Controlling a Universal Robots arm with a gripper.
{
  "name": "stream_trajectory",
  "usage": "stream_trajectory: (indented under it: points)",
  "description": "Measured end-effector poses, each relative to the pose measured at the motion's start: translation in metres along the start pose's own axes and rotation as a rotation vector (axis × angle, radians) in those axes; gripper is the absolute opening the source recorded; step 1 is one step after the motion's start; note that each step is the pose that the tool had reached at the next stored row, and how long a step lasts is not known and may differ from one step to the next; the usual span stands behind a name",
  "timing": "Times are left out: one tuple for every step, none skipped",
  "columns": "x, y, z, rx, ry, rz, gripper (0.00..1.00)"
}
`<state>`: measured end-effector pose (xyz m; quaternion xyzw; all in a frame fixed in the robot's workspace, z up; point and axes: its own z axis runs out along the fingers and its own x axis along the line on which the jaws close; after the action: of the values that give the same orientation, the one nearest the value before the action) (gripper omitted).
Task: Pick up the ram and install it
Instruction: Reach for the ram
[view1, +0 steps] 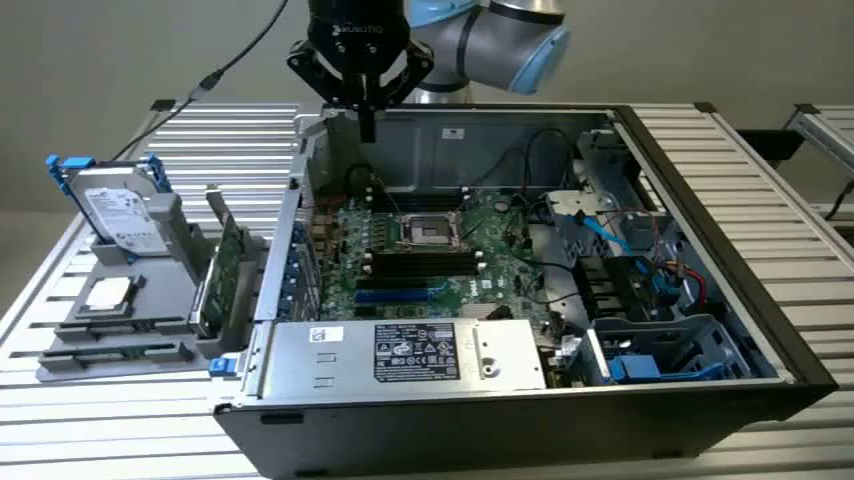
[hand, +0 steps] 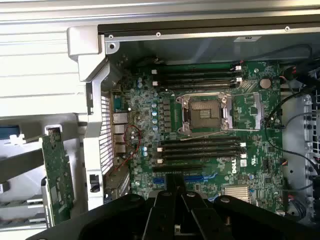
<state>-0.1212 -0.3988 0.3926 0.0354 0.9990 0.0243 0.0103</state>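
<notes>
Exterior view, from the near edge of the bench backwards: the ram is seen lying flat in the front groove of a grey holder tray, close to the bench's near corner on the exterior view's left. It is shown as a long, narrow, thin stick of dark green, set lengthwise along the tray's front edge; its chips cannot be made out. Behind it on the same tray a square silver chip is laid flat and a hard drive is propped upright. A larger green expansion card is stood on edge at the tray's side nearest the computer case.

The open case is set mid-bench, with the motherboard and its long black memory slots exposed.

The jaws are held above the motherboard, towards the case's side on the exterior view's left. They are pressed together, with nothing pinched between them.

The ram is thus placed well apart from the jaws, towards the near edge, with the expansion card and the case wall between.

In the wrist view the pressed-together jaws are seen over the motherboard, with the expansion card beyond the case wall.
</notes>
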Motion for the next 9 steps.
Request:
stream_trajectory:
  points:
    - [0.0000,0.0000,0.0000,0.0000,0.0000,0.000,0.11]
    - [0.0000,0.0000,0.0000,0.0000,0.0000,0.000,0.11]
    - [0.0000,0.0000,0.0000,0.0000,0.0000,0.000,0.11]
    - [0.0000,0.0000,0.0000,0.0000,0.0000,0.000,0.11]
    - [0.0000,0.0000,0.0000,0.0000,0.0000,0.000,0.11]
    - [0.0000,0.0000,0.0000,-0.0001,0.0000,0.000,0.11]
    - [0.0000,0.0000,0.0000,-0.0001,0.0000,0.000,0.11]
    - [0.0000,0.0000,0.0000,-0.0001,0.0000,0.000,0.11]
    - [0.0001,0.0000,0.0000,-0.0001,0.0000,0.000,0.11]
